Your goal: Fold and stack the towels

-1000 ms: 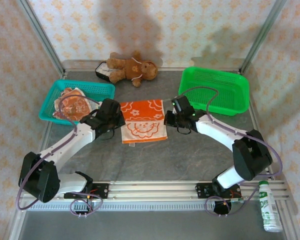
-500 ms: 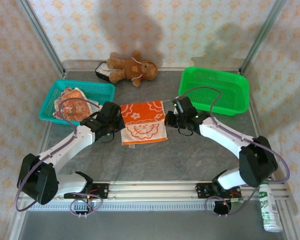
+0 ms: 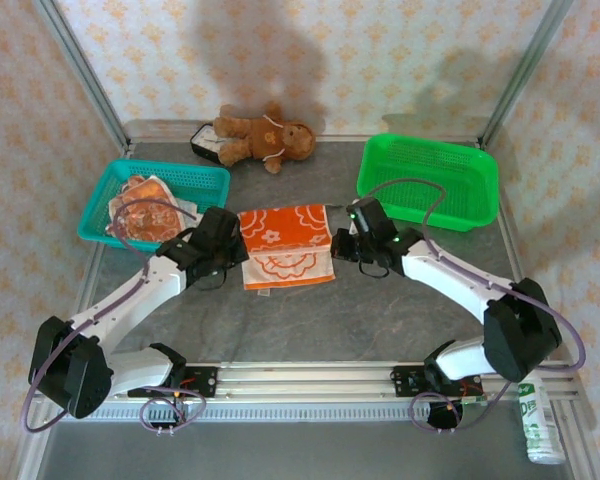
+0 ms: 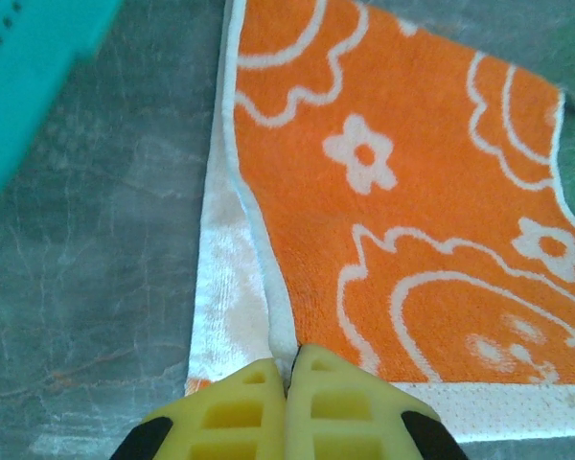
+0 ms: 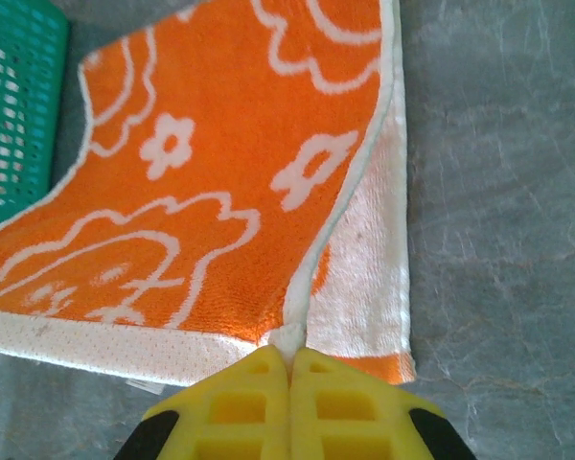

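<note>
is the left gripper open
No, the left gripper is shut, its yellow fingers pinching the orange towel's white edge.

One orange towel (image 3: pixel 285 245) lies on the table (image 3: pixel 380 312). Two baskets flank it: teal basket (image 3: pixel 170 169) on its left, green basket (image 3: pixel 450 180) on its right. The bunched towels (image 3: pixel 143 212) in the teal one are too heaped to count. One bear (image 3: pixel 265 138) lies beyond the orange towel, and one bottle (image 3: pixel 541 422) lies nearer, to its right. Two tools: left tool (image 4: pixel 289 359), right tool (image 5: pixel 289 356).
</note>
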`<state>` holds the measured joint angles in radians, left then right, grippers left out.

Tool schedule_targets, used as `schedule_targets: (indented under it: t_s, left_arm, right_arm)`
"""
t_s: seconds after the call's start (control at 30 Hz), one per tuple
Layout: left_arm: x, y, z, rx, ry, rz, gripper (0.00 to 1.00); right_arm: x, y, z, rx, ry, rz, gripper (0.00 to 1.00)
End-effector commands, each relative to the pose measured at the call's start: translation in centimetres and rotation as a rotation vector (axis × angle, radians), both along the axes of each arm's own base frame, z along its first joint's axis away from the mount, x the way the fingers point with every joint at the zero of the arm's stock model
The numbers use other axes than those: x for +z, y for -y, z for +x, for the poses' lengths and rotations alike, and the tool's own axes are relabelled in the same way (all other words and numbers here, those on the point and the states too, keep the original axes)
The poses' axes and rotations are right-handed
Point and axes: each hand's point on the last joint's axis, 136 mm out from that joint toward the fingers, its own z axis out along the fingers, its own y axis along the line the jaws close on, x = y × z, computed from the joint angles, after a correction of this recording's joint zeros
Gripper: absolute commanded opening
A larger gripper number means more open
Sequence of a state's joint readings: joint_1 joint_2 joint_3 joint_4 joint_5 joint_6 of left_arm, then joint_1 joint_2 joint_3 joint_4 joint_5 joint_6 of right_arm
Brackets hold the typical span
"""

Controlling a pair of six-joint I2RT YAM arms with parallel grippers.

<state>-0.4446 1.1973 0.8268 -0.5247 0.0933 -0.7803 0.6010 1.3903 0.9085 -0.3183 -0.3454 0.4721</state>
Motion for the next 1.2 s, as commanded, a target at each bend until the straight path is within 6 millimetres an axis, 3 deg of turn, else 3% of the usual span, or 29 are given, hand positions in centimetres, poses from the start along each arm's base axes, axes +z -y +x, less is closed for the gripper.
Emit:
schedule_targets:
  t_s: [0.0,0.4,0.73,0.77,1.0,1.17]
  left_arm:
    - [-2.1,-0.8,-1.2,0.043,-0.043,0.023,0.00]
    - [-8.0,-0.3,-3.5,0.037,-0.150,0.036,0.00]
    - [-9.6,0.6,-4.0,0.013,-0.187,0.028,0.00]
    - [-9.6,0.7,-4.0,0.011,-0.188,0.029,0.01]
    - [-7.6,-0.1,-3.8,-0.008,-0.166,0.088,0.52]
    - [-5.4,-0.5,-2.6,-0.029,-0.115,0.140,0.55]
  right_arm:
    - [-2.2,0.1,-0.4,-0.007,-0.034,-0.035,0.00]
    - [-7.9,0.1,-2.0,0.023,-0.129,-0.115,0.00]
    - [-9.5,0.6,-2.4,0.025,-0.145,-0.158,0.00]
    - [-9.5,0.7,-2.4,0.024,-0.146,-0.162,0.05]
    - [-7.6,1.3,-2.1,0.020,-0.109,-0.186,0.29]
    - [-5.9,1.5,-1.2,0.019,-0.061,-0.214,0.39]
